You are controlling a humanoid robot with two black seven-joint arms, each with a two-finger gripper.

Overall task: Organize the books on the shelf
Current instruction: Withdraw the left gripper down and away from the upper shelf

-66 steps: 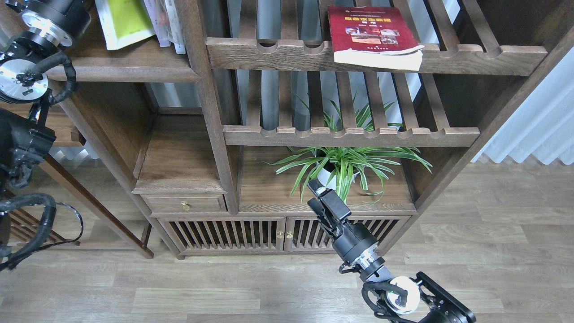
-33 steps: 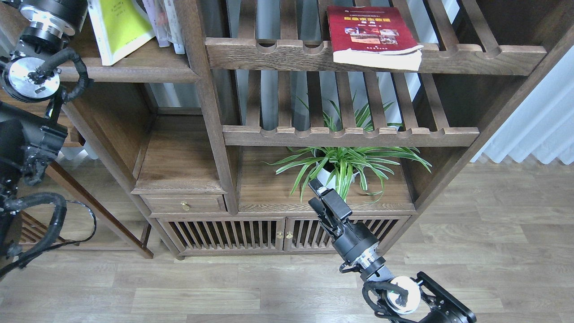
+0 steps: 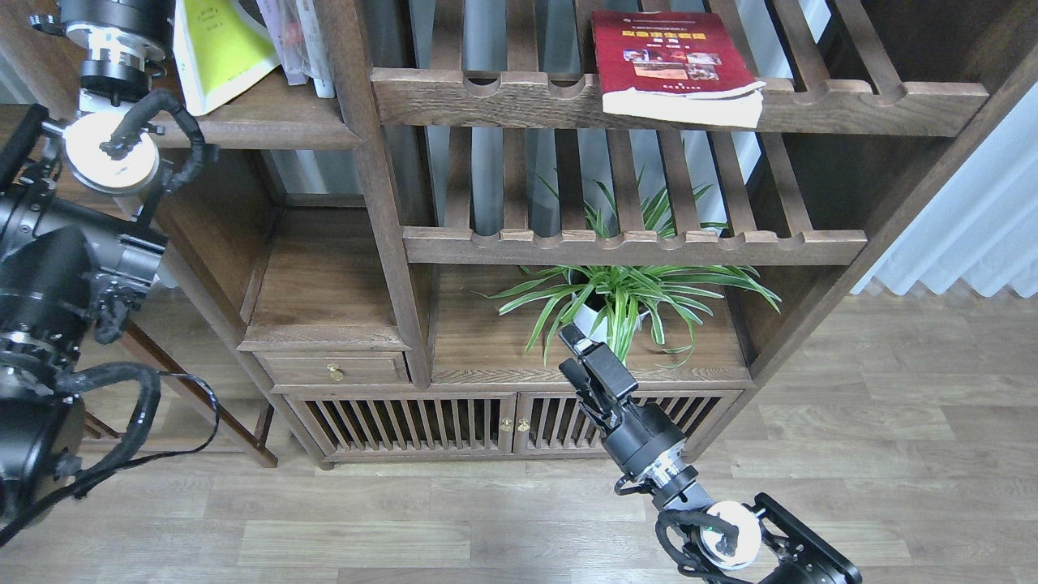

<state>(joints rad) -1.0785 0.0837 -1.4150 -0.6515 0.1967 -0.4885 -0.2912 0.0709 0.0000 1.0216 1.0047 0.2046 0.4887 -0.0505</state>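
A yellow-green book point(image 3: 220, 50) leans on the solid dark-brown shelf point(image 3: 268, 130) at the top left. Pale lavender-white books point(image 3: 302, 40) stand just right of it against the post. My left arm rises along the left edge; its wrist point(image 3: 122, 24) is beside the yellow-green book and the fingers are cut off by the top edge. A dark red book point(image 3: 673, 61) lies flat on the upper slatted rack, overhanging its front rail. My right gripper point(image 3: 569, 353) hangs low in front of the cabinet, open and holding nothing.
A potted spider plant point(image 3: 624, 300) stands on the cabinet top just behind the right gripper. A second slatted rack point(image 3: 632, 243) runs above the plant. A small drawer point(image 3: 332, 369) and slatted cabinet doors point(image 3: 454, 422) sit below. White curtains point(image 3: 973, 235) hang at the right.
My left arm has swung rightward, closer to the shelf's left post. The yellow-green book has shifted a little toward the shelf's front edge. The right arm and red book have barely moved.
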